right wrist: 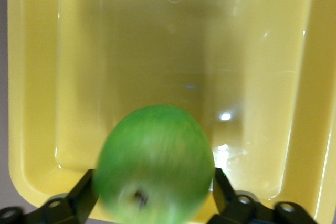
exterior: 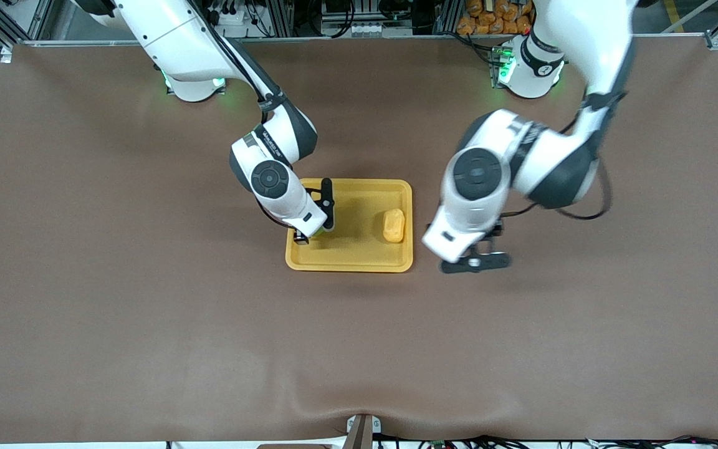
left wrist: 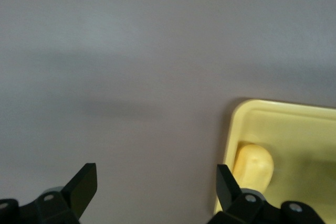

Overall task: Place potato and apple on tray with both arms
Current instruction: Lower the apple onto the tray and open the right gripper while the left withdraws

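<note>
The yellow tray (exterior: 359,265) sits a little above the middle of the front view on the brown table (exterior: 147,324), with wide bare cloth on every side of it. The potato (exterior: 393,225) lies inside the tray against the rim at the left arm's end, resting on the tray floor; in the left wrist view the potato (left wrist: 253,166) shows beside the end wall of the tray (left wrist: 236,116). The left gripper (exterior: 475,262) hangs over bare table just beside that same tray edge, outside the rim, its fingers spread wide with nothing between them, as the left wrist view shows around the left gripper (left wrist: 152,190). The right gripper (exterior: 316,232) is over the tray's end toward the right arm, in the middle of the front view, low inside the rim. In the right wrist view the right gripper (right wrist: 152,192) releases the green apple (right wrist: 155,163) from between both fingers, above the tray floor (right wrist: 157,51) near one end wall. The open floor between apple and potato is bare.
</note>
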You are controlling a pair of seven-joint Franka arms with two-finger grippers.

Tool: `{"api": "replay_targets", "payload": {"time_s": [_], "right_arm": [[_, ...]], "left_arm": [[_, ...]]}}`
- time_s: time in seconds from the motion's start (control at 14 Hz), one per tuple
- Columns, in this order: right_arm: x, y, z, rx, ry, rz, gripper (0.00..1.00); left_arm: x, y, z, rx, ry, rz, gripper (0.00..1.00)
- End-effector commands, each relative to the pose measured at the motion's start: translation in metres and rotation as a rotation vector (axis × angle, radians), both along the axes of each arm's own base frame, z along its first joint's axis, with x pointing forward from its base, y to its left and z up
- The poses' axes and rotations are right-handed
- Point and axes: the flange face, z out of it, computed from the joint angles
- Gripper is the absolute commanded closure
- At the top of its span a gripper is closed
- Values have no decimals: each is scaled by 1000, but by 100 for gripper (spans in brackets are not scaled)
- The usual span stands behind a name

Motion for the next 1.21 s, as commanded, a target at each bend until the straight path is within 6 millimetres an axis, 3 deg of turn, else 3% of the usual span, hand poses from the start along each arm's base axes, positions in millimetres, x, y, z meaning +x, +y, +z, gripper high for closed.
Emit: {"api": "replay_targets", "payload": {"time_s": [0.0, 0.29, 0.57, 0.71, 0.93, 1.14], "right_arm": [[1, 1, 1, -32, -23, 17, 0], [2, 1, 12, -26, -33, 38, 0], [-5, -7, 59, -39, -37, 66, 0], [-4, -24, 92, -67, -8, 44, 0], [24, -80, 121, -76, 7, -66, 0], [59, -154, 122, -66, 17, -231, 0]], "left_arm": [[-7, 44, 47, 11, 14, 46, 0], [-14, 87, 91, 24, 11, 118, 0], [-25, 133, 136, 28, 5, 81, 0], [-28, 151, 156, 25, -22, 80, 0], [-26, 184, 169, 16, -25, 31, 0], [-27, 214, 177, -9, -17, 1, 0]]}}
